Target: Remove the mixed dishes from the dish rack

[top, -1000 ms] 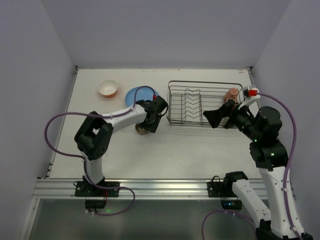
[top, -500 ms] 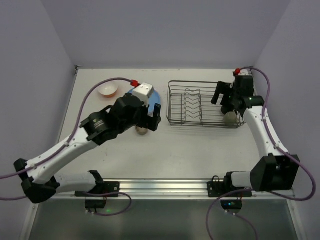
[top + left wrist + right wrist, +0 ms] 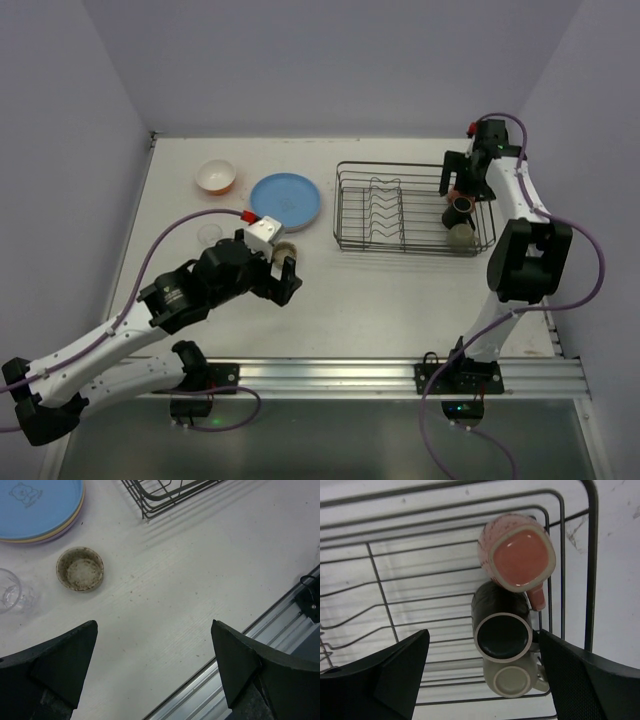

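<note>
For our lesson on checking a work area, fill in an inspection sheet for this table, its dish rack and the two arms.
Surface: white table, a few dark specks.
Job's things: rack holds a pink mug, dark mug and pale mug; on the table stand an orange bowl, stacked plates with blue on top, a glass and a speckled mug.
Clutter: nothing seen.
Grippers: left gripper open above bare table; right gripper open above the rack's mugs.
Cables: a purple cable on each arm.
Surroundings: plain walls; metal rail at the near edge.
</note>
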